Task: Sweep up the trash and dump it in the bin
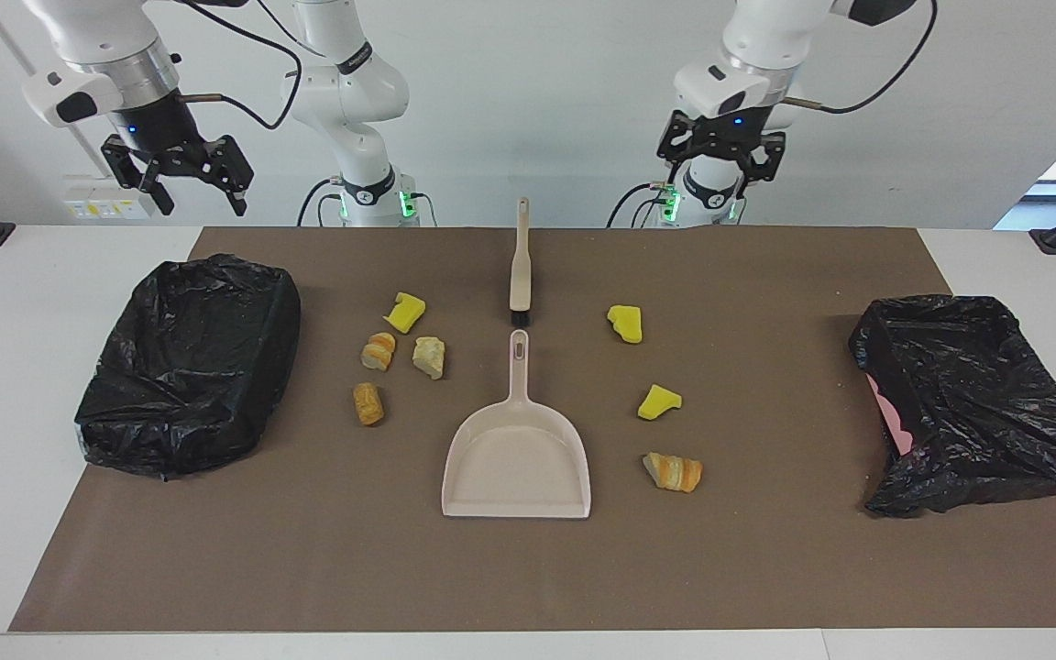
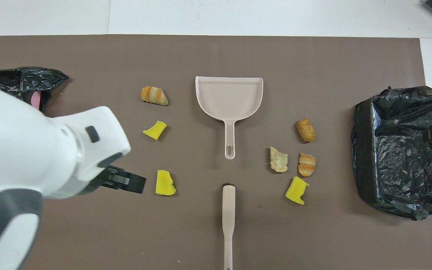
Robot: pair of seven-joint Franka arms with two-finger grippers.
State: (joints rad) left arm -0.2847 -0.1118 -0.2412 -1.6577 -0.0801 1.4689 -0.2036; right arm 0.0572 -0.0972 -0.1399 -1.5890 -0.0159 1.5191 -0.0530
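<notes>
the trash lies on the brown mat (image 1: 766, 568) in two groups either side of the dustpan (image 1: 517, 463). toward the right arm's end sit a yellow wedge (image 1: 405, 312), a striped bread piece (image 1: 379, 351), a pale bread piece (image 1: 429, 357) and a round bread piece (image 1: 368, 403), the last one farthest from the robots. toward the left arm's end sit a second yellow wedge (image 1: 625, 323), a third yellow wedge (image 1: 658, 401) and a long bread piece (image 1: 673, 471), each farther from the robots than the one before.

the dustpan lies flat at mid-mat, its handle pointing at the robots. the brush (image 1: 520, 266) lies just off the handle's tip, nearer the robots, bristles toward the dustpan, the two apart.

the left pincer (image 1: 720, 165) hangs high in the air over the mat's edge by the robots, on the far side of the second yellow wedge from the brush, its fingers apart and holding nothing. from overhead its arm covers much of that end and its dark tip shows beside that wedge.

the right pincer (image 1: 181, 183) waits high over the desk (image 1: 33, 275), above the edge of the first bin (image 1: 189, 362), spread wide and empty.

both bins are lined with black bags; the second bin (image 1: 977, 403) sits at the left arm's end, well apart from the left pincer.
</notes>
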